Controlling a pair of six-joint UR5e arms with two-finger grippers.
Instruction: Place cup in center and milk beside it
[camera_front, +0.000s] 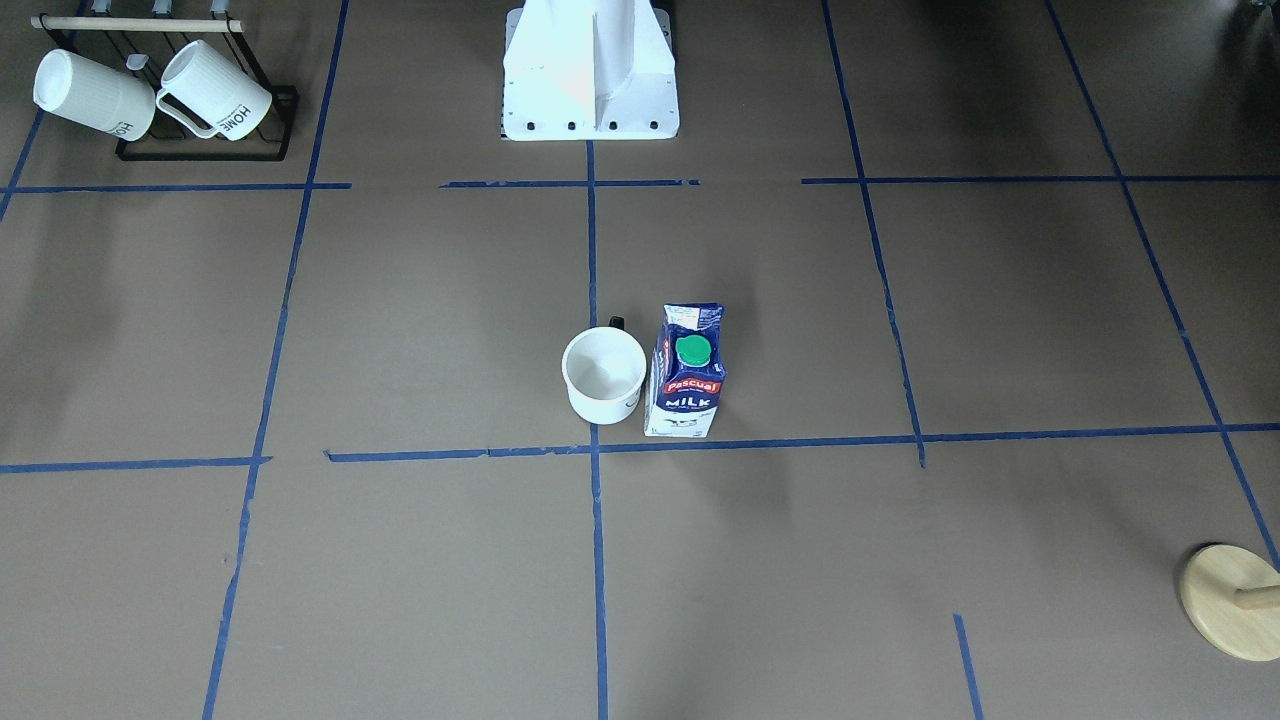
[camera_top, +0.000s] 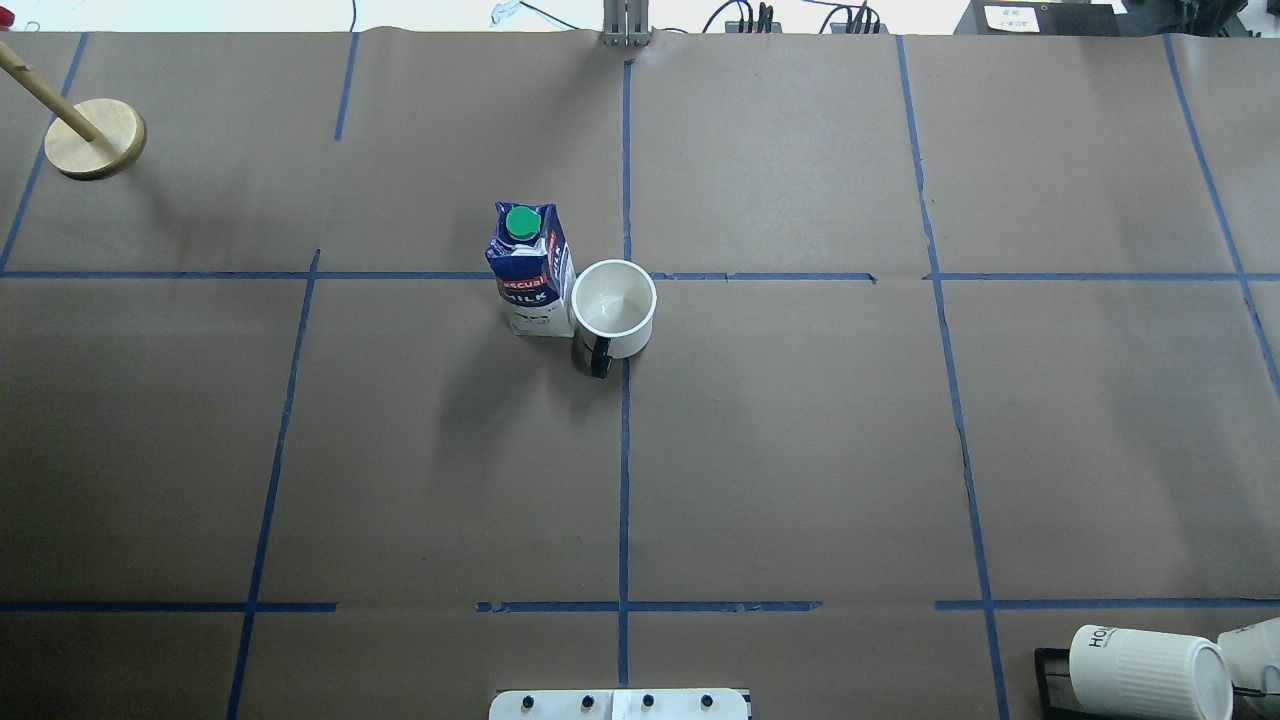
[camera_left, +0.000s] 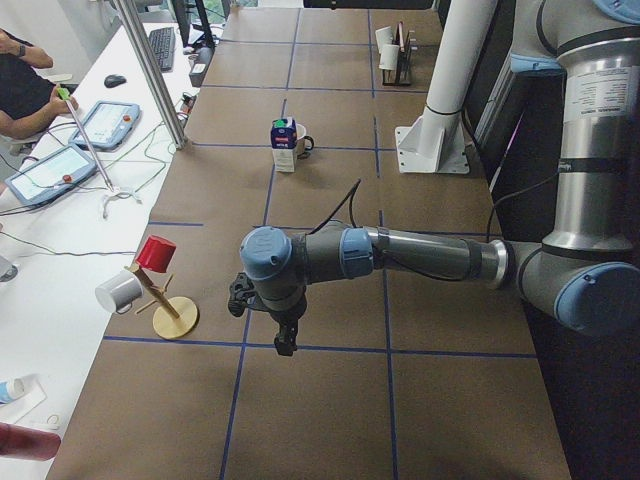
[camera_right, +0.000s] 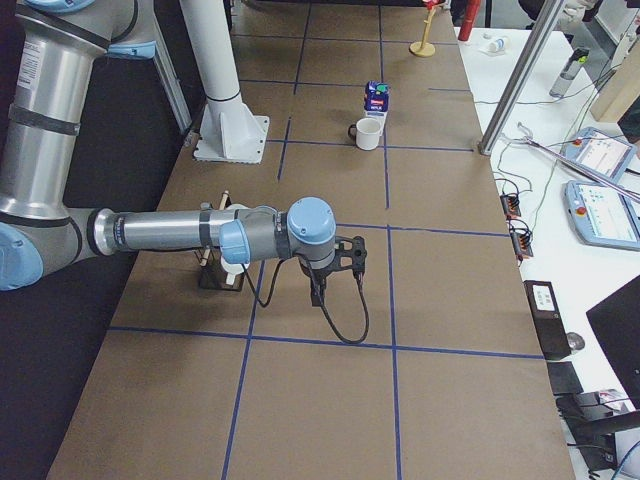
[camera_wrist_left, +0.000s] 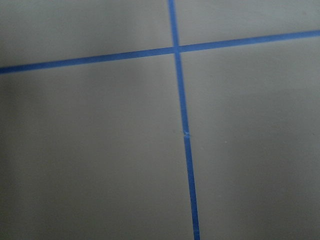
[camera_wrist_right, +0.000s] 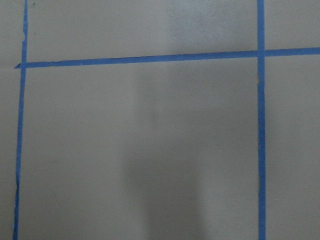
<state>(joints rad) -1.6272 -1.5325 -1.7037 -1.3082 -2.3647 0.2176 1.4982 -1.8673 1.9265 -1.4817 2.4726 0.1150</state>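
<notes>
The white cup (camera_front: 603, 375) stands upright and empty on the blue tape line just by the centre cross (camera_front: 595, 450), its black handle (camera_top: 598, 358) towards the robot. The dark blue milk carton (camera_front: 686, 375) with a green cap stands upright right beside it, touching or nearly so; both also show in the overhead view, cup (camera_top: 614, 310) and milk (camera_top: 530, 275). My left gripper (camera_left: 285, 345) and right gripper (camera_right: 318, 295) hang over bare table far from them, at opposite ends. Both show only in the side views, and both are wide open. The wrist views show only tape lines.
A black rack (camera_front: 205, 150) with two ribbed "HOME" mugs (camera_front: 95, 95) stands at the table corner by the robot's right. A wooden peg stand (camera_top: 95, 138) is at the far left corner. The white robot base (camera_front: 590, 70) is at the near edge.
</notes>
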